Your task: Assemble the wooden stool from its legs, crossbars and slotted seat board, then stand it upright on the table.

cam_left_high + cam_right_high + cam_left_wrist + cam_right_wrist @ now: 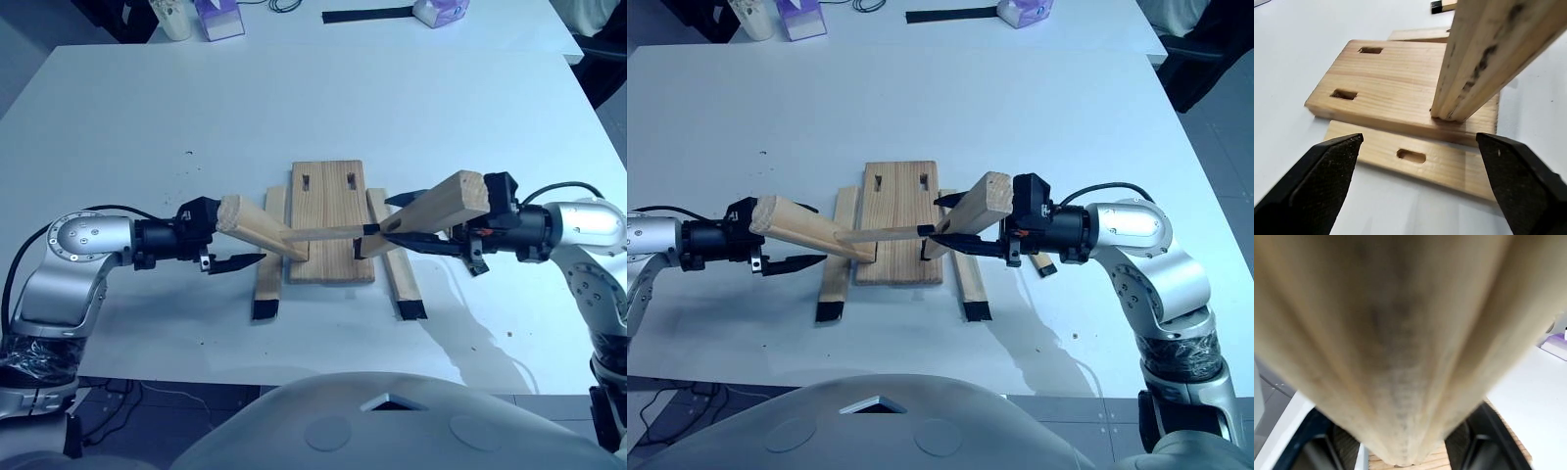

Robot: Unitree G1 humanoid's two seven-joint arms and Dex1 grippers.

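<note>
Crossbar [328,233] links right leg [446,201], clamped in right claw [392,217], to left leg [257,227] beside gaping left claw [1419,142]; spare legs [266,279], 3 and 9 o'clock of board [328,201], unfitted.

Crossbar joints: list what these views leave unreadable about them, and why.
- Eye views: both ends of the crossbar are too small to judge seating.
- Right wrist view: the close, blurred right leg hides the crossbar end.
- Left wrist view: the left leg covers its crossbar end.

- Seat board [1400,83]: pale bare wood is seen, matt, with the grain showing.
- Leg [443,201]: the same unvarnished wood, smudged dark.
- Surface [294,108]: white, smooth, slightly glossy.
- Left claw [1419,139]: its fingers [1317,186] are made of black, matt plastic.
</note>
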